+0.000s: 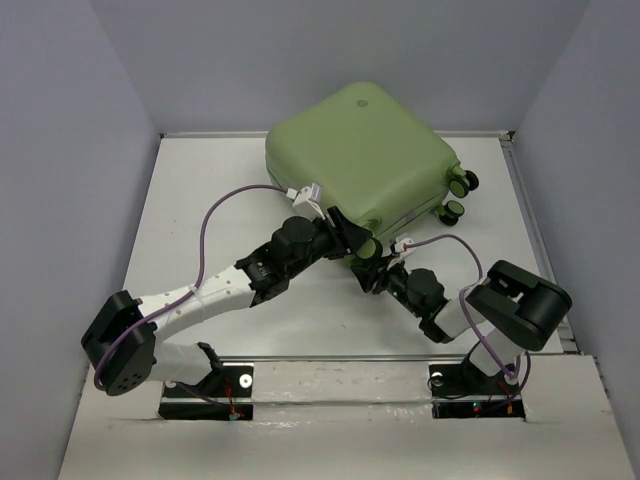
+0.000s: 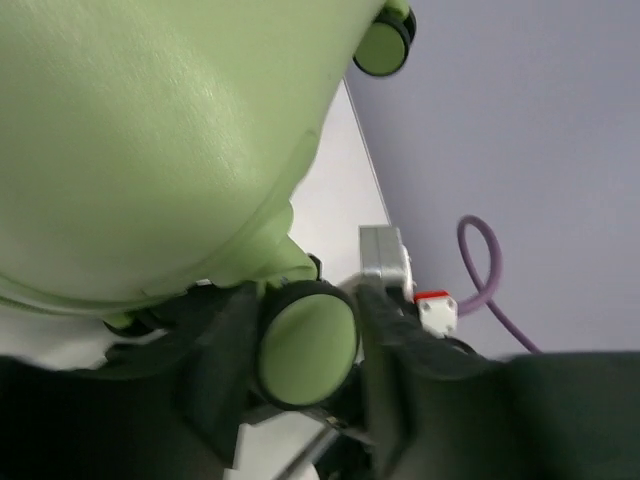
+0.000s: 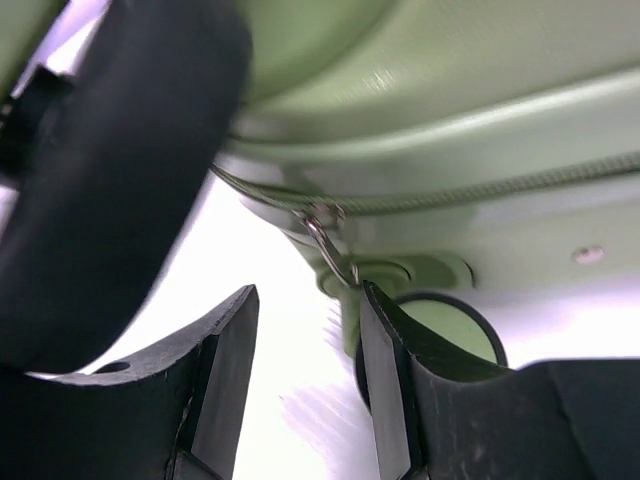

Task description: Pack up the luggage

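Note:
The luggage [image 1: 360, 150] is a sage-green hard-shell suitcase, closed and tipped up at the back of the white table. Its shell fills the upper left of the left wrist view [image 2: 150, 130], and its zipper seam crosses the right wrist view [image 3: 470, 190]. My left gripper [image 1: 352, 235] is at its near corner, and a green caster wheel [image 2: 305, 343] fills the gap between the fingers [image 2: 215, 370]. My right gripper [image 1: 372, 268] sits just below that corner. It is open [image 3: 305, 300] with bare table between the jaws. A metal zipper pull [image 3: 330, 245] hangs just above its right fingertip.
Two more caster wheels [image 1: 462, 183] stick out on the suitcase's right side, near the table's raised right rim [image 1: 522, 200]. Grey walls enclose the table. Purple cables [image 1: 215, 215] loop off both wrists. The left gripper's black body [image 3: 100, 180] looms beside the right gripper.

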